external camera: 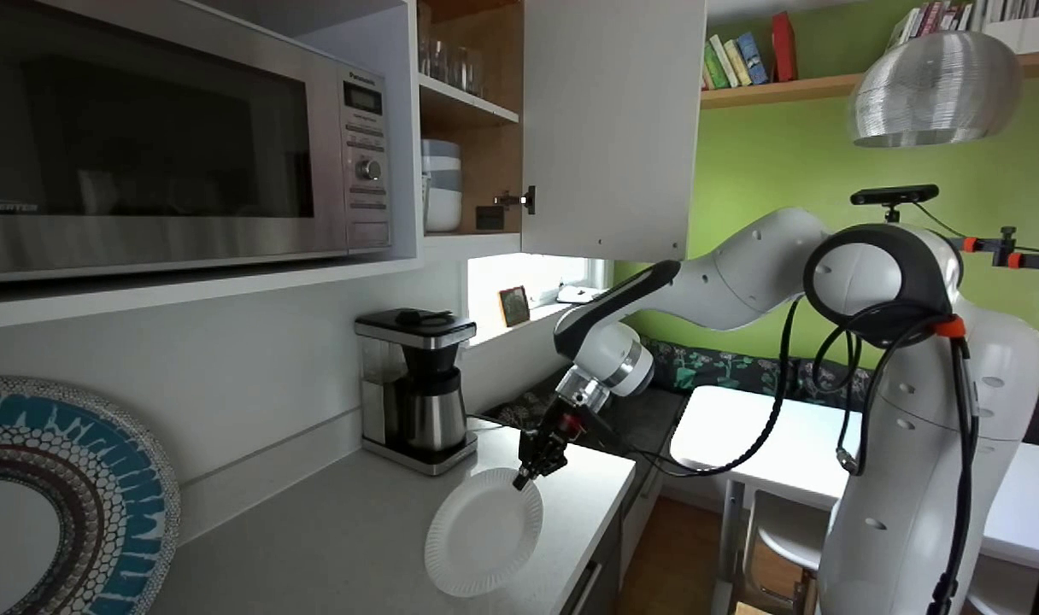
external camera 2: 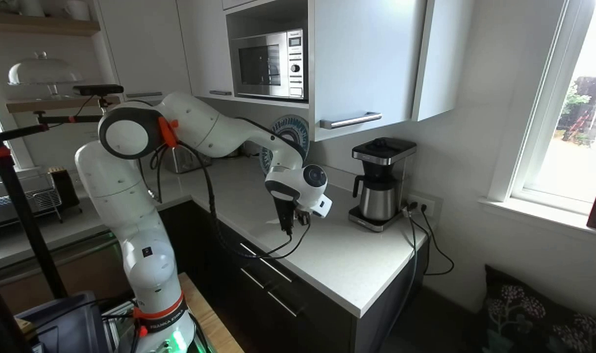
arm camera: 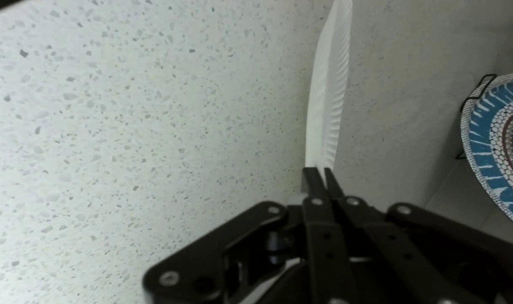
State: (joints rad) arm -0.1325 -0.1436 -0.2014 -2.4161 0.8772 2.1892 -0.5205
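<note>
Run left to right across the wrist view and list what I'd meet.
Dark strip in the top-left corner → white plate, gripped by the hand → patterned plate at the right edge. The counter lies on both sides of the white plate, so it gets no place.

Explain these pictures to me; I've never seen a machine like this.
The machine is a jointed white robot arm ending in a black pincer. Two pictures are taken from outside it, from different places; the close-up is taken from its wrist, looking past the pincer. On the pale counter stand a coffee maker and a patterned teal disc propped upright. The pincer is closed on the rim of a white ridged plate, held tilted; whether the plate touches the counter, I can't tell.
</note>
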